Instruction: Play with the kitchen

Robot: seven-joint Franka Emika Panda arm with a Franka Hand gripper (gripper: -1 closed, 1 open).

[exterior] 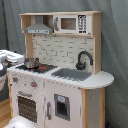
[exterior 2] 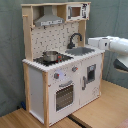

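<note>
Beside the kitchen (exterior 2: 62, 70), rigid wood best worked by its oven door handle (exterior 2: 65, 84), the arm (exterior 2: 112, 46) hovers, finger state impossible to tell.

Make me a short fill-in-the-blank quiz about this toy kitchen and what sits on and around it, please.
1. The small metal pot stands on the ____.
2. The curved black faucet rises beside the grey ____.
3. On the top shelf of the white and pale wood toy kitchen, the small microwave sits next to the grey ____.
4. In the second exterior view, the white robot arm comes in from the second exterior view's ____.

Missing words: stovetop; sink; hood; right
</note>
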